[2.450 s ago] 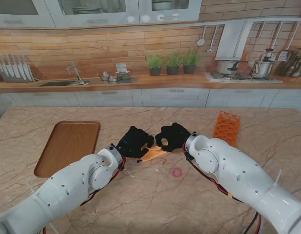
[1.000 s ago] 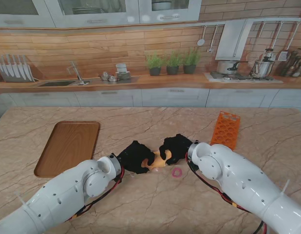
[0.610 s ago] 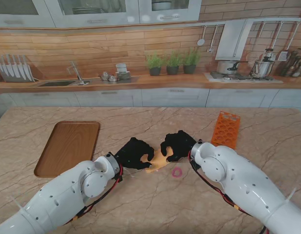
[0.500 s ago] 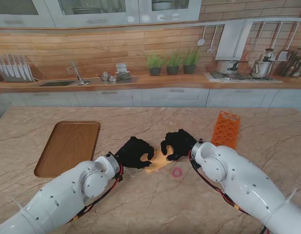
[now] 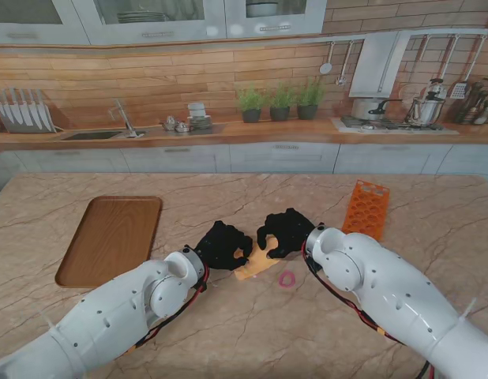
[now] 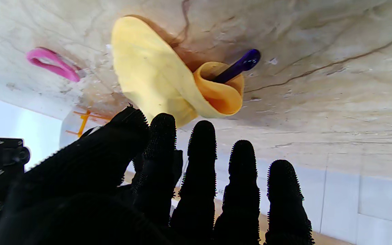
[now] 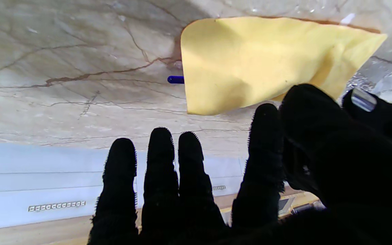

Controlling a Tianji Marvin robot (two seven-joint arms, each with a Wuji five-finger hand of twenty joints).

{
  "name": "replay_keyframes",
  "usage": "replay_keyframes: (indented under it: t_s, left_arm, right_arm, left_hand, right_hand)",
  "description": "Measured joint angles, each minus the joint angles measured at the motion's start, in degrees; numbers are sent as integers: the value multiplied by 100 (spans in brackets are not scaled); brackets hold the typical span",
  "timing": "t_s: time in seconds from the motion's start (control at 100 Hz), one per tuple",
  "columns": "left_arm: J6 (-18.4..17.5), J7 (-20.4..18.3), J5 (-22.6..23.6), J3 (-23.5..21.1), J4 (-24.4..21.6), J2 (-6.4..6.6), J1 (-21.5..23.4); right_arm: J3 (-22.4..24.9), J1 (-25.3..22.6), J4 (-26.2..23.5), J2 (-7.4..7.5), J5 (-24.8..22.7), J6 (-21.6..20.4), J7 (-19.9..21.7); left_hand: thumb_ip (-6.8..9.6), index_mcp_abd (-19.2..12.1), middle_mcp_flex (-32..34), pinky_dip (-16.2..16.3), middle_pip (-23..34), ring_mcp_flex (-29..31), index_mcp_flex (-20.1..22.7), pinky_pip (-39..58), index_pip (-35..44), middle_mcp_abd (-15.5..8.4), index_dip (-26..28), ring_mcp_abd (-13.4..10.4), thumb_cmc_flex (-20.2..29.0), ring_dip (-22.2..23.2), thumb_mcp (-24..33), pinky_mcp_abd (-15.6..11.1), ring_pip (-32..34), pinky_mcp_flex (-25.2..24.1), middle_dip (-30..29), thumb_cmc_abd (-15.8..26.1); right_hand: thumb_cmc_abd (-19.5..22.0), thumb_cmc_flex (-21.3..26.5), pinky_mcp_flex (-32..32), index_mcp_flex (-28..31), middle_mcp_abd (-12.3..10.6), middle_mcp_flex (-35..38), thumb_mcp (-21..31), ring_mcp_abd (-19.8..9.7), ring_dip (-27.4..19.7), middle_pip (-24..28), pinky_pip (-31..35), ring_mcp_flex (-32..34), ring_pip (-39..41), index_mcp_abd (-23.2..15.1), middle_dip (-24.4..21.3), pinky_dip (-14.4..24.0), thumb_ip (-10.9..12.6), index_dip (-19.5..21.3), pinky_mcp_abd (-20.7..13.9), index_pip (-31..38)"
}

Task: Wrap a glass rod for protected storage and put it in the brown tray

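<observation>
A kitchen backdrop is seen behind the veined marble table [image 5: 252, 332]. At its centre a yellow cloth [image 5: 256, 267] is loosely rolled around a blue glass rod [image 6: 238, 65]. The brown tray [image 5: 111, 237] lies at nine o'clock of it; the left hand [image 5: 223, 245] and right hand [image 5: 285, 232] are part open, holding nothing.

The soft yellow wrapping cloth [image 6: 155, 81] is covering most of the dark blue glass rod [image 6: 238, 65] — only its tips are poking out. From the stand's view the rod is not showing at all, and the two black gloved hands are hiding part of the cloth. Both white arms are running off the near edge — whether either hand is touching the cloth, I cannot tell.
</observation>
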Motion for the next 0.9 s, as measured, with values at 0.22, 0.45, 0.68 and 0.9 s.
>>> replay_keyframes:
  t_s: [0.22, 0.45, 0.68, 0.9]
  left_arm:
    - [704, -163, -20, 195, 28, -66, -145]
    - [782, -237, 38, 408, 164, -89, -315]
    - [1030, -244, 217, 627, 287, -101, -470]
    - [1264, -339, 484, 907, 301, -86, -665]
  right_arm:
    - [-406, 328, 344, -63, 307, 171, 59]
    - [-913, 727, 857, -183, 492, 206, -54]
    - [-1102, 883, 1138, -301, 540, 208, -342]
    - [-1238, 956, 1251, -347, 537, 247, -497]
  left_hand:
    - [0, 150, 1, 13, 0, 0, 1, 120, -137, 194, -130, 134, -10, 20, -262, 3, 72, 0, 1, 7]
    - [0, 273, 1, 9, 0, 0, 11, 123, -436, 223, -77, 140, -322, 21, -747, 3, 73, -6, 1, 46]
    - [283, 409, 1, -2, 0, 0, 66, 123, -856, 232, 80, 196, -770, 20, -1137, 3, 73, -10, -2, 399]
    - [351, 409, -1, -3, 0, -1, 61, 123, -826, 244, 397, 257, -772, 20, -1165, 3, 73, -11, -7, 393]
  right_hand:
    - [184, -284, -8, -253, 12, -201, -1, 25, -1, -59, -30, -113, -11, 655, -46, 0, 139, 476, 2, -818]
    - [176, -284, -9, -445, 59, -323, -65, 35, -3, -56, -33, -113, -56, 683, -47, 0, 139, 568, 3, -998]
    - [171, -284, -9, -856, 72, -426, -140, 40, -4, 34, -34, -113, -56, 920, -47, 0, 139, 698, 3, -1065]
    - [171, -284, -8, -989, 85, -428, -141, 40, -4, 217, -34, -113, 17, 949, -31, 0, 139, 844, 2, -905]
